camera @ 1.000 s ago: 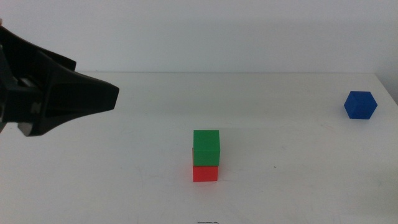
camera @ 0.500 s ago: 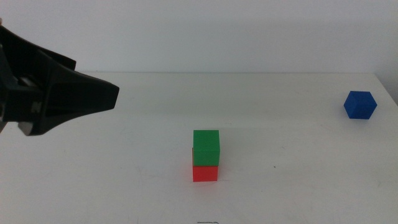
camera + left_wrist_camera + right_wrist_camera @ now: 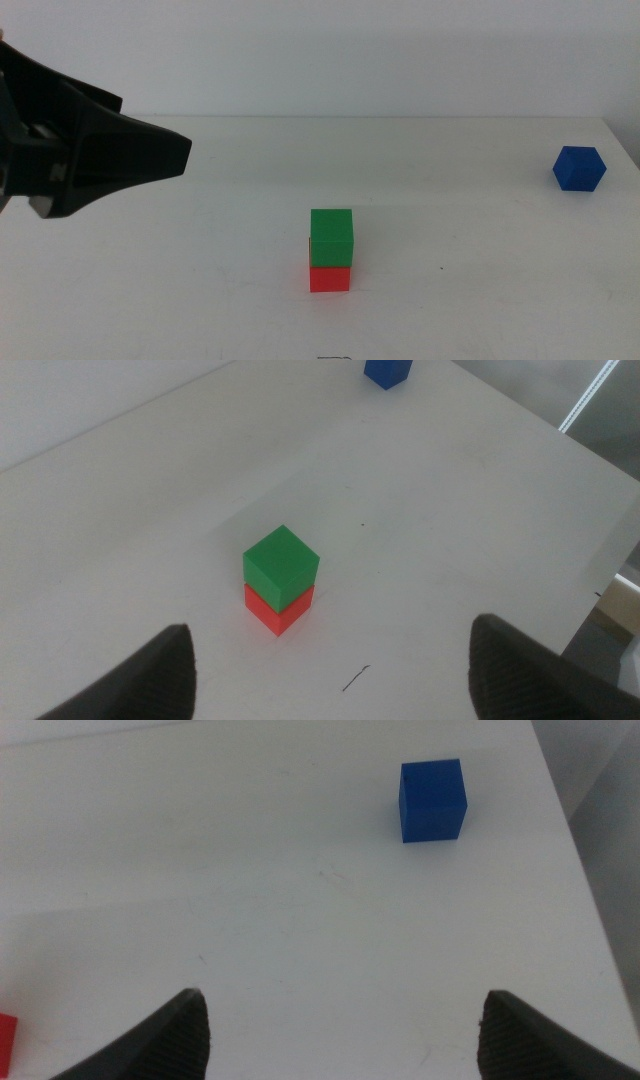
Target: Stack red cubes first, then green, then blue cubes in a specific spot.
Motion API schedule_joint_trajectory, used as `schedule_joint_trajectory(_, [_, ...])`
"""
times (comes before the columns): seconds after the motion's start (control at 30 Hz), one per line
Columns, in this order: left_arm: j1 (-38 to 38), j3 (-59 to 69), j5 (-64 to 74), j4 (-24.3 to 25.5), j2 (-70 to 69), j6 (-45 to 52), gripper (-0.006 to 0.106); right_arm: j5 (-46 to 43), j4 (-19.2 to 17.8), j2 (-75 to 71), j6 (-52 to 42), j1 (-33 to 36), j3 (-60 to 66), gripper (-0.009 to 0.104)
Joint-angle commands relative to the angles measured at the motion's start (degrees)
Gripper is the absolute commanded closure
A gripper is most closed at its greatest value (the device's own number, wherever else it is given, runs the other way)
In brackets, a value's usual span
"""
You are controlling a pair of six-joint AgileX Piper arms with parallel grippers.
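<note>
On the white tabletop (image 3: 220, 290), ahead of the left gripper (image 3: 330, 660) and between the lines of its two spread jaws: a red cube (image 3: 330, 278) with a green cube (image 3: 331, 237) seated squarely on top, the two touching face to face and upright. Left gripper: released, jaws wide apart, holding nothing, raised above the table short of the stack; in the middle view its dark body enters from the left side. Blue cube (image 3: 579, 168): alone on the tabletop, well apart from the stack, near the far right corner, resting flat. Right gripper (image 3: 340, 1020): released, jaws spread wide, empty, with the blue cube ahead of it and apart from both jaws.
</note>
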Motion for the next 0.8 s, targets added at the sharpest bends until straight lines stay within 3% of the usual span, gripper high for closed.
schedule_joint_trajectory(0.0, [-0.1,-1.4,-2.5,-3.4,-0.3,0.2,0.007,-0.5,-0.6,1.2,-2.6,-0.3,-5.4,0.005])
schedule_joint_trajectory(0.33, [-0.1,-1.4,-2.5,-3.4,-0.3,0.2,0.007,13.9,0.4,21.8,-2.7,-1.0,-26.9,0.007])
schedule_joint_trajectory(0.77, [-0.1,-1.4,-2.5,-3.4,-0.2,0.2,0.007,22.9,2.5,47.7,-9.9,-8.8,-54.5,0.015])
